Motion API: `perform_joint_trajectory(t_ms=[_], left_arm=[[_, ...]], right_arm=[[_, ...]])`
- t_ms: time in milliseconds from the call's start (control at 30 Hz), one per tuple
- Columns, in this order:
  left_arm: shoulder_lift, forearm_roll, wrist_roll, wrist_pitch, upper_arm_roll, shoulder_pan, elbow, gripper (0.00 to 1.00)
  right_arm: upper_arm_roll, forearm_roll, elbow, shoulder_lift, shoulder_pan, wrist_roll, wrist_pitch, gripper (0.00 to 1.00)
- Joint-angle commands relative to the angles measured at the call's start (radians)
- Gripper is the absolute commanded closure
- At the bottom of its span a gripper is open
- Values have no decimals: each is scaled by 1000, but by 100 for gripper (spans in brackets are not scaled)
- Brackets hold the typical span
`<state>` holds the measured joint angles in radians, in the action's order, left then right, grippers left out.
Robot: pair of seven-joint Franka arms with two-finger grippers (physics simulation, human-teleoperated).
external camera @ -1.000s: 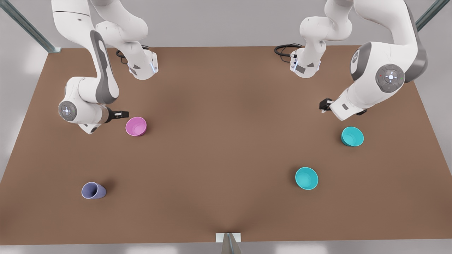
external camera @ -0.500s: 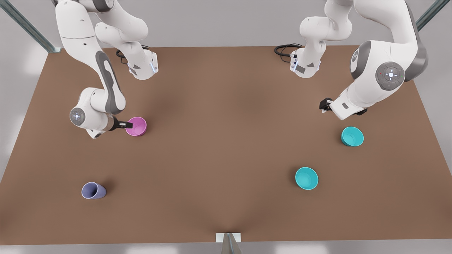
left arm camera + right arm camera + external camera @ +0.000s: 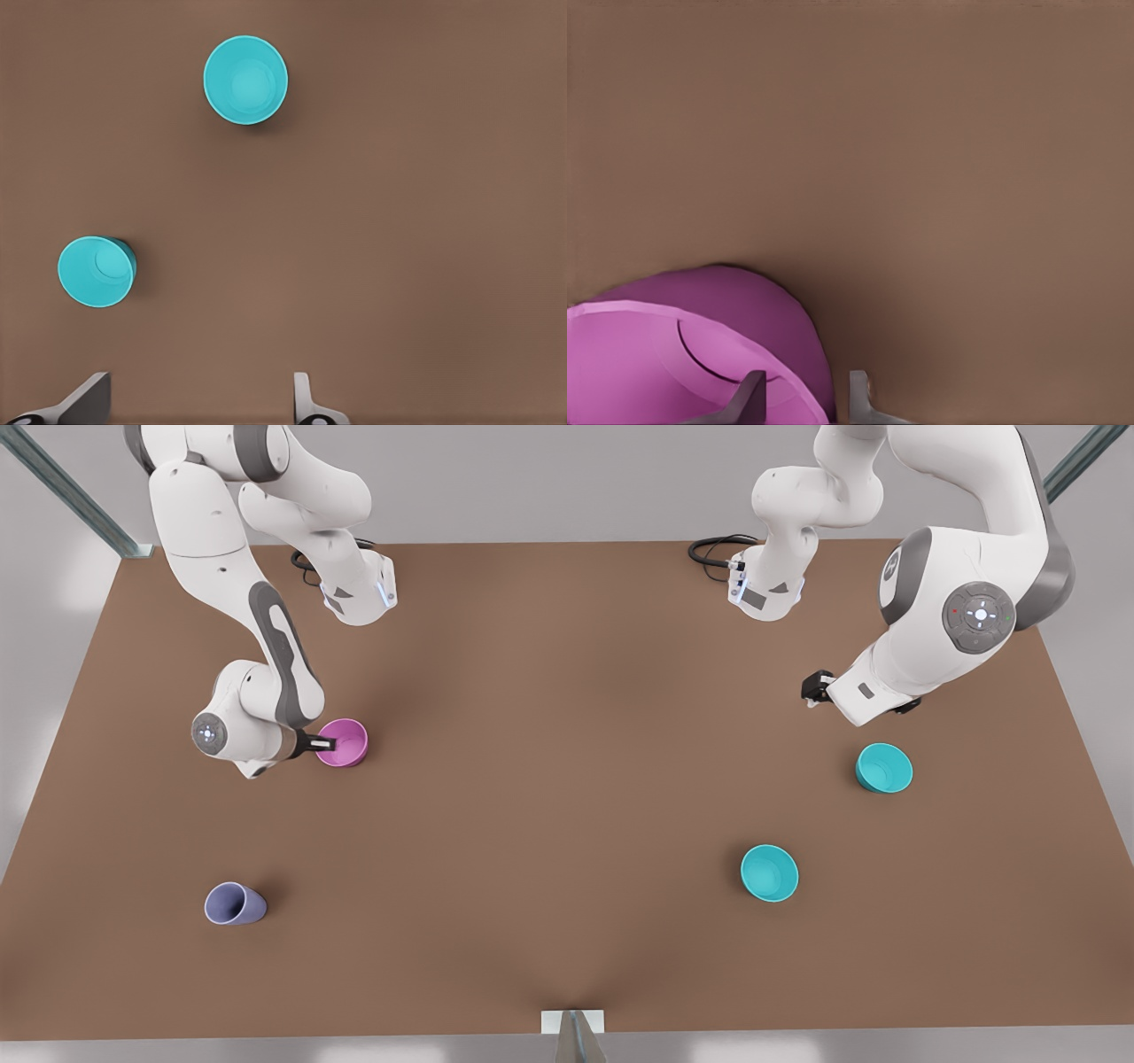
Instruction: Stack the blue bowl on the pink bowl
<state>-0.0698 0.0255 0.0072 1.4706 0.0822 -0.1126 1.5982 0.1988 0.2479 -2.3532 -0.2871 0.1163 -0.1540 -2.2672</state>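
Note:
The pink bowl (image 3: 344, 742) stands on the table at the front view's left, seen close up in the right wrist view (image 3: 700, 354). My right gripper (image 3: 327, 743) (image 3: 806, 382) straddles its rim, one finger inside and one outside, closed in on the wall. Two identical blue bowls stand at the front view's right, one farther back (image 3: 884, 768) and one nearer the front edge (image 3: 769, 872). In the left wrist view these blue bowls (image 3: 246, 79) (image 3: 96, 271) lie ahead of my left gripper (image 3: 199, 381). That left gripper (image 3: 813, 689) waits open above the table behind the bowls.
A lavender cup (image 3: 235, 904) sits near the front left of the brown table (image 3: 549, 779). Black cables (image 3: 713, 549) lie at the back edge by the arm bases. A wide stretch of bare tabletop separates the pink bowl from the blue ones.
My right gripper has come forward and down from behind the pink bowl onto its rim. The left arm and all the bowls have stayed where they were.

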Motion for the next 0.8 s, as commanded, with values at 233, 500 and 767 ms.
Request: perform_joint_trajectory(t_ms=[233, 500, 767], left_arm=[[2, 1, 1, -3, 1, 1, 9, 0], [2, 1, 1, -3, 1, -1, 9, 0], [13, 2, -13, -64, 11, -2, 5, 0]], right_arm=[[-5, 218, 250, -6, 201, 29, 186, 79], [-5, 389, 1135, -612, 490, 906, 141, 79], [-7, 392, 1152, -693, 513, 927, 54, 13]])
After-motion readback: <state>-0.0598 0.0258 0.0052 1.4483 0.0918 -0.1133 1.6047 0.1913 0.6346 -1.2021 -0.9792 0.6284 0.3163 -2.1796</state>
